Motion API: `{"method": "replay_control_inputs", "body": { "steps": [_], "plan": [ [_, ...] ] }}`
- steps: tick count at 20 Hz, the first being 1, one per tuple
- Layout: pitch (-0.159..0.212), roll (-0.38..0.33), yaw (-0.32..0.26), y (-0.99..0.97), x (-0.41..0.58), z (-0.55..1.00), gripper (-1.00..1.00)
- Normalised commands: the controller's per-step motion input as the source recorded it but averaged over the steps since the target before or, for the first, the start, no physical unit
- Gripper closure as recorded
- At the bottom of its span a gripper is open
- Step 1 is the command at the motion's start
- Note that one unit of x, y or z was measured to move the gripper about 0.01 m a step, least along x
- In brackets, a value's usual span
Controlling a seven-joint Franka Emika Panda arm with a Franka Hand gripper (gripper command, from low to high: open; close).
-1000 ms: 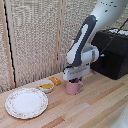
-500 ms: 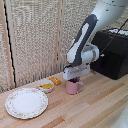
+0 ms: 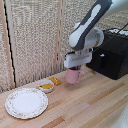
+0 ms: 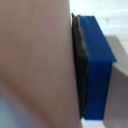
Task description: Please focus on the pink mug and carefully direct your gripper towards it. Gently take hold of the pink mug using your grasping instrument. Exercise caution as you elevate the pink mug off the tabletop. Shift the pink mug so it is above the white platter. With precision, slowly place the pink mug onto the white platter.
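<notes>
Hand (image 3: 74,68) grasping one pink mug (image 3: 74,76); one white platter (image 3: 26,103), one bowl (image 3: 46,86).

The white-and-grey arm arches in from the exterior view's upper right, its wrist bent so that the gripper (image 3: 74,69) points straight down. The white boxy block hangs level. In the wrist view a dark-blue fingertip (image 4: 96,70), lined with a dark pad, presses flat against the pink mug (image 3: 74,76).
</notes>
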Motion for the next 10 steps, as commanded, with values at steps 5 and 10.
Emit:
{"method": "replay_control_inputs", "body": {
  "steps": [5, 10],
  "plan": [
    [0.039, 0.074, -0.002, 0.57, 0.518, 0.80, 1.00],
    [0.050, 0.054, -0.001, 0.79, 0.523, 0.61, 1.00]
  ]
}}
